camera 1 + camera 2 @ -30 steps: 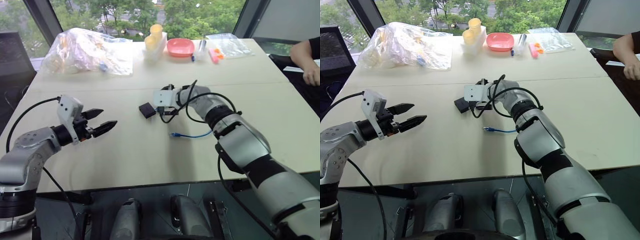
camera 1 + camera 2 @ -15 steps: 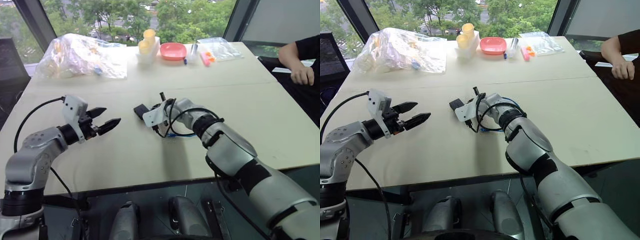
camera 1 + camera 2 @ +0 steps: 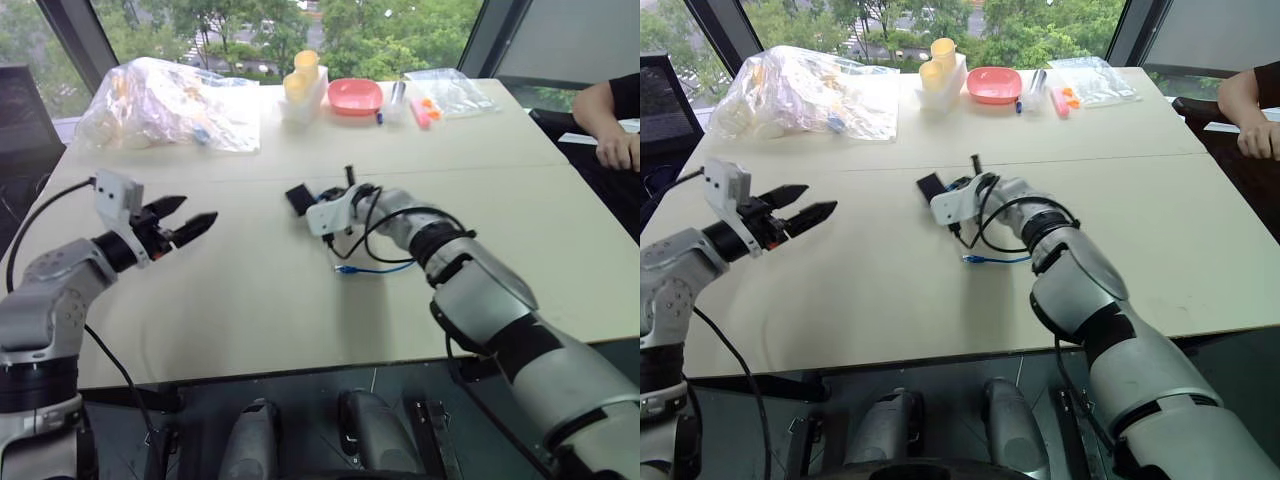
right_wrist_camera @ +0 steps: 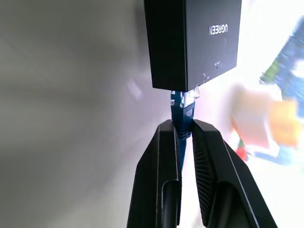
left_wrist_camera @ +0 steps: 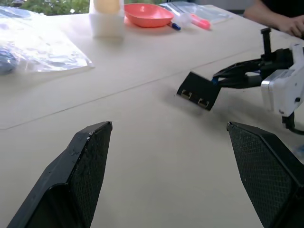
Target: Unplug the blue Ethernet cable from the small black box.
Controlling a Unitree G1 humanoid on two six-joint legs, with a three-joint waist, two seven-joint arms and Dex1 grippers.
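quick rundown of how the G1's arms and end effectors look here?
Silver-grey arm shells with black joint bands. A loose black cable loops along each forearm. White camera block at each wrist. Left end effector and right end effector: two black tapered fingers each, with finely textured inner pads.

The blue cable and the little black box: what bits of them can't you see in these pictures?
- Blue Ethernet cable: in the right wrist view, the right gripper pinching it hides the rest.
- Its middle stretch in the head views: behind the right arm; the loose end is too small to read.
- Small black box: two ports visible, but too small to see inside.
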